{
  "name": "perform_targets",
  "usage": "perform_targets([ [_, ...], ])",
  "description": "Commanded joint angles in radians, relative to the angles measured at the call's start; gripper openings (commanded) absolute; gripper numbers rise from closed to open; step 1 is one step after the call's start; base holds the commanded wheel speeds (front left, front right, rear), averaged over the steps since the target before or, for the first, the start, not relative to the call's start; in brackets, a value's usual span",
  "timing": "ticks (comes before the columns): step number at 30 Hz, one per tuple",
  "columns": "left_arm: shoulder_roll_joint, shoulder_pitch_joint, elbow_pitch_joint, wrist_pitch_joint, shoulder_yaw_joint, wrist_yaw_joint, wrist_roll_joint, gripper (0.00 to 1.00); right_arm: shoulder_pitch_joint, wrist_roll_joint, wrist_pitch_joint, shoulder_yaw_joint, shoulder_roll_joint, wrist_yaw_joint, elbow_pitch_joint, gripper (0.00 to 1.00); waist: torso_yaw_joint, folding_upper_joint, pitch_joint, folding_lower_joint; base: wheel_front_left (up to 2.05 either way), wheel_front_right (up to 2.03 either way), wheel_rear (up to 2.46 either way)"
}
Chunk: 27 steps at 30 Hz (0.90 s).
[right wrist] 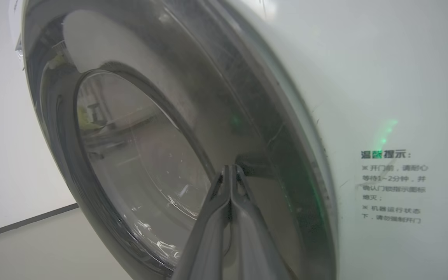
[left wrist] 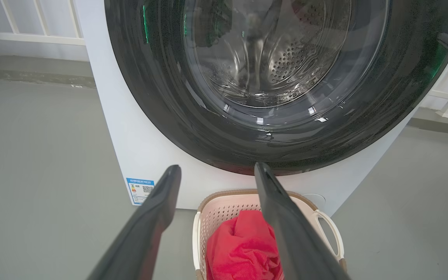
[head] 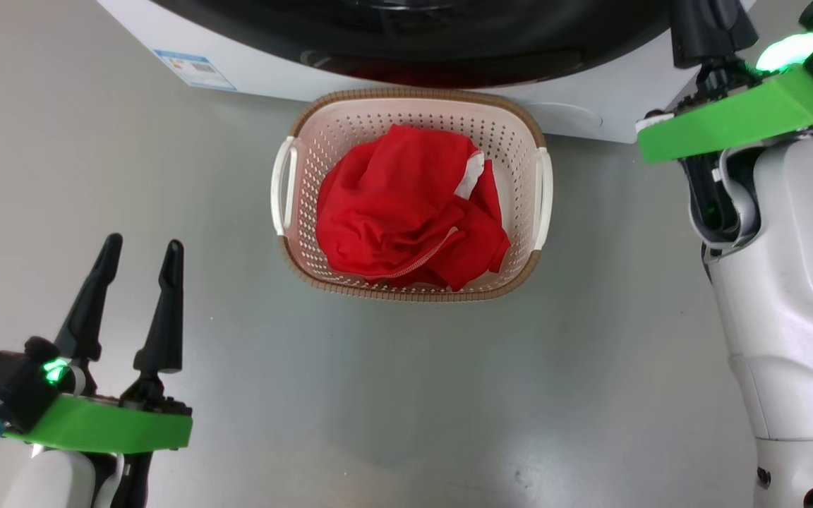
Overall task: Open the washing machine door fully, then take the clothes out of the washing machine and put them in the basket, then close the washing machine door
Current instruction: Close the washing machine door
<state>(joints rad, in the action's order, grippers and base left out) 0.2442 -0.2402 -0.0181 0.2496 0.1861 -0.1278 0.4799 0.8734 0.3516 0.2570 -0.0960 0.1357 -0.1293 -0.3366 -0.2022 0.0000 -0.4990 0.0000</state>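
Here the basket (head: 413, 95) sits on the grey floor (head: 449, 395) just before the washing machine (left wrist: 130, 147), with the clothes (head: 406, 212) heaped inside it and bare floor to its left, right and near sides. The left gripper (head: 144, 243) hovers near-left, jaws wide apart, empty. The right wrist view adds the right gripper (right wrist: 231, 168), fingers pressed together at the right rim of the washing machine door (left wrist: 161, 97).

Your head view looks steeply down on the basket (head: 364, 123) from above, your left wrist view faces the washing machine door (left wrist: 161, 97) from low and farther back, sharing that basket, and your right wrist view grazes the door's rim at close range
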Motion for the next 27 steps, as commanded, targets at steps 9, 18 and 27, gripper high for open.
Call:
perform_targets([
  [9, 0.043, -0.044, 0.034, 0.012, -0.039, -0.003, 0.011, 1.00, 0.063, -0.030, 0.005, 0.039, -0.030, -0.001, 0.041, 0.00, -0.002, 0.0000, -0.041, 0.0000, 0.00, 0.00, 0.00],
  [18, 0.047, -0.052, 0.031, 0.012, -0.041, -0.003, 0.012, 1.00, 0.067, -0.033, 0.005, 0.023, -0.038, -0.001, 0.039, 0.00, 0.011, 0.0000, -0.040, 0.0000, 0.00, 0.00, 0.00],
  [27, 0.046, -0.044, 0.012, 0.012, -0.040, -0.003, 0.015, 1.00, 0.021, -0.024, 0.005, -0.042, -0.027, -0.001, 0.006, 0.69, 0.022, 0.0000, -0.005, 0.0000, 0.00, 0.00, 0.00],
])
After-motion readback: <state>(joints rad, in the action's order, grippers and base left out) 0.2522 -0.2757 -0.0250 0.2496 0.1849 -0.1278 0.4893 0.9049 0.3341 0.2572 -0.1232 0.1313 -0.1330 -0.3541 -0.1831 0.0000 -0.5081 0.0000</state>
